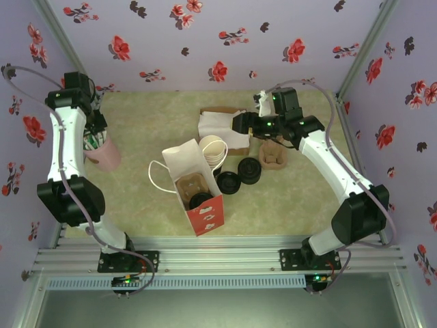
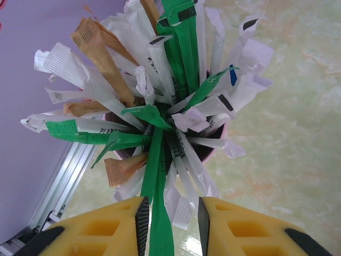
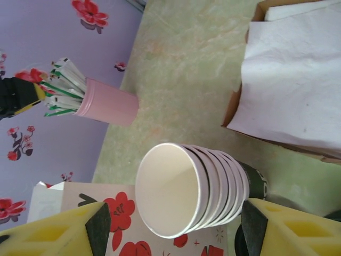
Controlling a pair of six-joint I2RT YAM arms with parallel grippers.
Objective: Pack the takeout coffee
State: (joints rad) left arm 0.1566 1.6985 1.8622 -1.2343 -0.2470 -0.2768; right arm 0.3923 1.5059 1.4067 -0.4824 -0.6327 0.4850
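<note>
On the bench, the open paper bag stands at the centre. The napkin box is at its 12 o'clock and the pink pot of packets well off at 9 o'clock. The takeout coffee, already lidded by the look of it, sits in a brown carrier inside the bag. Loose lids lie just beside the bag at 3 o'clock.

The right fingers are spread wide and hold nothing, hovering by the nested stack of cups.

The left fingers stand narrow on either side of a green packet and a white packet in the pot. I cannot tell whether they are pinching either one.

The step in hand looks like fetching a condiment for the bag. Next the left fingers need a firm pinch on one packet. Then they lift straight up so the neighbouring packets stay put, and carry it toward 3 o'clock to the bag's mouth.
</note>
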